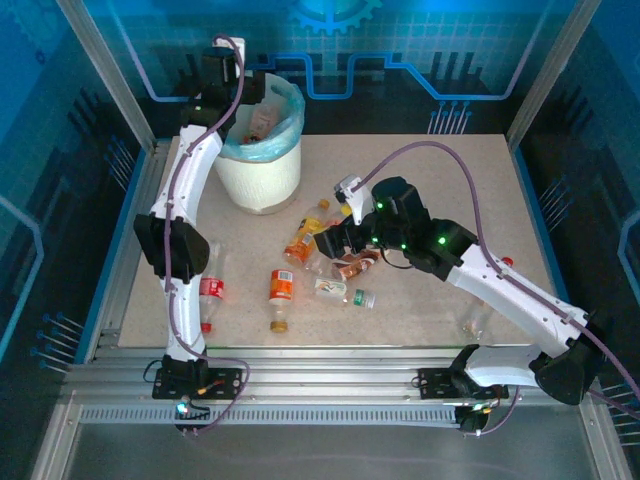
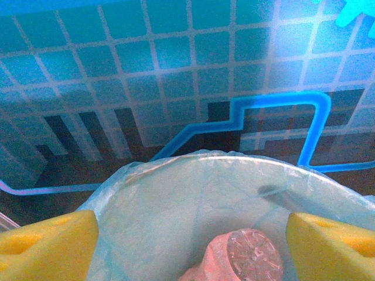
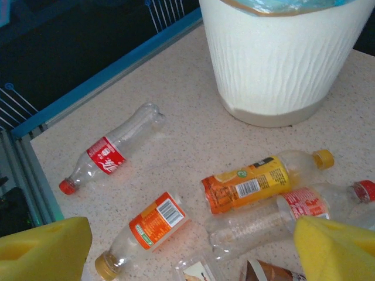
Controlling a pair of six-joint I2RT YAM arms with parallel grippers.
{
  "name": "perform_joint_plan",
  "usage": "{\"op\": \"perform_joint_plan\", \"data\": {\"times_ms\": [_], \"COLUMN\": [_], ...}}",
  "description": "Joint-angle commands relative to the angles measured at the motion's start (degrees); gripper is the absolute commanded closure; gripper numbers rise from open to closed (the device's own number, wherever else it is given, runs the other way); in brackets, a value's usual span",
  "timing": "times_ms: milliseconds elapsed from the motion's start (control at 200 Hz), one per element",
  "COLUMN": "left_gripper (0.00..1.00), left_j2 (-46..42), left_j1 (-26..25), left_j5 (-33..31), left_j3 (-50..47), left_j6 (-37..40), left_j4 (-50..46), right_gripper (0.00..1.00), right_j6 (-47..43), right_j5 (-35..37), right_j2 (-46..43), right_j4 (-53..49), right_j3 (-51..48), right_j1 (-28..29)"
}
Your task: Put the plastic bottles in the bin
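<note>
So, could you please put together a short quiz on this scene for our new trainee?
1. True or false: the left gripper is open over the bin.
2. The open right gripper hangs over: A the bin; B bottles; C a plate.
3. What colour is the bin's liner?
Key: 1 true; 2 B; 3 light blue.
</note>
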Motion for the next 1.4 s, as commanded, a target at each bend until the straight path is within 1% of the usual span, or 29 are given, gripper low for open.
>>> {"op": "perform_joint_plan", "data": {"times_ms": [0, 65, 140, 210, 275, 385, 485, 520, 580, 670, 755, 825, 930, 1030, 1106, 1236, 1396], "left_gripper": [0.17, 0.17, 0.17, 0.18, 0.19, 0.19, 0.19, 0.19, 0.19, 0.20, 0.20, 0.20, 0.20, 0.21, 0.21, 0.20, 0.20], "left_j2": [-4.31, -6.67, -10.40, -15.20, -20.39, -28.88, -35.65, -38.05, -41.78, -45.28, -46.27, -45.84, -43.02, -39.47, -37.55, -35.90, -35.26], "left_j1": [0.80, 0.67, 0.68, 0.52, -0.24, -3.91, -8.92, -10.81, -14.34, -20.00, -25.08, -29.28, -35.00, -38.83, -40.41, -41.11, -41.12], "left_j5": [1.66, 2.91, 6.55, 11.17, 14.18, 15.90, 16.40, 16.43, 16.64, 17.33, 18.87, 19.62, 21.19, 22.36, 23.43, 25.26, 24.06], "left_j3": [2.83, 2.38, 0.68, -3.52, -9.22, -18.68, -27.13, -30.44, -36.46, -44.18, -49.24, -52.44, -53.77, -51.73, -50.10, -49.64, -49.45], "left_j6": [-2.66, -4.10, -6.09, -8.43, -9.64, -7.70, -4.25, -3.34, -2.64, -5.73, -9.94, -12.68, -15.07, -16.88, -19.01, -22.52, -23.01], "left_j4": [-1.94, -3.26, -5.26, -5.54, -3.95, -1.72, -0.97, -0.49, 1.16, 3.37, 4.94, 6.66, 7.69, 5.55, 4.06, 4.39, 3.62], "right_gripper": [0.09, 0.09, 0.09, 0.09, 0.09, 0.11, 0.11, 0.12, 0.12, 0.12, 0.11, 0.09, 0.09, 0.08, 0.08, 0.09, 0.15], "right_j6": [0.83, 0.73, 1.40, 2.66, 4.31, 5.98, 7.25, 7.39, 7.37, 6.80, 5.54, 5.21, 4.58, 3.02, 1.94, 1.13, 0.47], "right_j5": [3.35, 5.59, 8.21, 9.76, 9.24, 7.34, 13.40, 14.90, 13.95, 12.22, 12.16, 12.26, 10.71, 9.82, 10.13, 9.93, 8.16], "right_j2": [1.31, 2.60, 3.89, 5.00, 5.81, 7.57, 8.95, 9.20, 9.55, 10.81, 12.70, 14.86, 18.23, 20.48, 22.78, 28.04, 33.02], "right_j4": [-4.07, -7.11, -9.99, -12.14, -13.33, -14.92, -17.69, -18.24, -18.40, -17.95, -16.62, -15.25, -13.22, -11.35, -10.87, -10.58, -9.53], "right_j3": [3.78, 5.45, 6.83, 7.30, 7.26, 7.07, 7.14, 6.46, 5.24, 3.47, 2.07, 1.31, 0.40, -0.57, -0.89, -1.17, -1.52], "right_j1": [0.82, 0.74, 0.23, -0.73, -1.94, -3.22, -4.41, -6.49, -11.53, -20.76, -27.97, -32.79, -37.79, -39.12, -39.46, -39.86, -39.80]}}
